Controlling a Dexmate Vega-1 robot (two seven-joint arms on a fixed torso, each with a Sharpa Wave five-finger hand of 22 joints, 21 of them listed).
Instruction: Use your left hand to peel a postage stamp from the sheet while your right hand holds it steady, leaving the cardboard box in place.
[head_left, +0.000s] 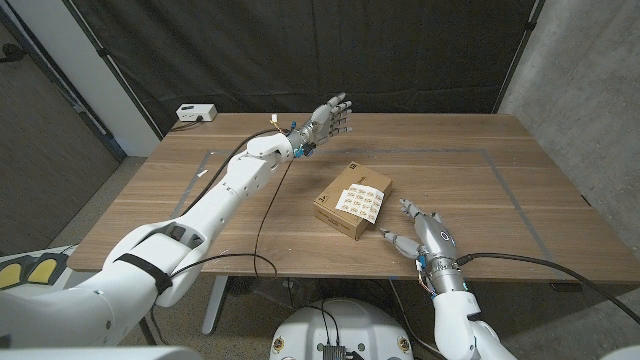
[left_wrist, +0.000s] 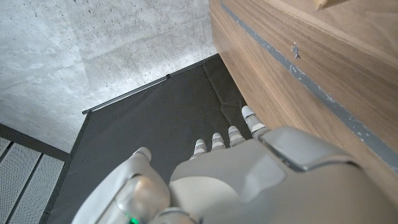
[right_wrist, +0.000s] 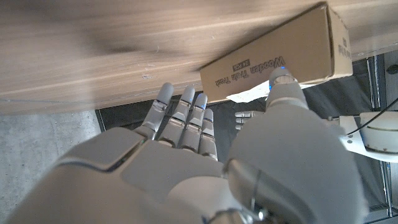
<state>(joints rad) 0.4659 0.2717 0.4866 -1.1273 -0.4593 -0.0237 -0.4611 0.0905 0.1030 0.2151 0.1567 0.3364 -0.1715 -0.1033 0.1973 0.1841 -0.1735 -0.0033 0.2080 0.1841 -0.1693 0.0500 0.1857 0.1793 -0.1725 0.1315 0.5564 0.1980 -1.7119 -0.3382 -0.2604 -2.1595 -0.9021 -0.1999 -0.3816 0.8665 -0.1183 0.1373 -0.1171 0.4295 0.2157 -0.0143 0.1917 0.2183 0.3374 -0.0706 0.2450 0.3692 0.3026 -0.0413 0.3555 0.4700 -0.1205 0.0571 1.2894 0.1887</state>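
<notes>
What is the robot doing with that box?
Nothing is being held yet. A cardboard box sits in the middle of the wooden table with a sheet of stamps on top. The robot's right hand waits open just beside the box. Its left hand is raised near the far edge of the table, fingers spread, away from the stamps.

On the stamp sheet (head_left: 358, 200), atop the cardboard box (head_left: 350, 201) just beyond the right hand (head_left: 428, 234), we find the individual stamps laid out in rows and columns. In the right wrist view that hand's thumb (right_wrist: 285, 87) covers part of the box's side, whose far end is inside the frame. The left hand (head_left: 327, 119) is raised well beyond the box; we cannot judge its height above the table (head_left: 480, 170).
</notes>
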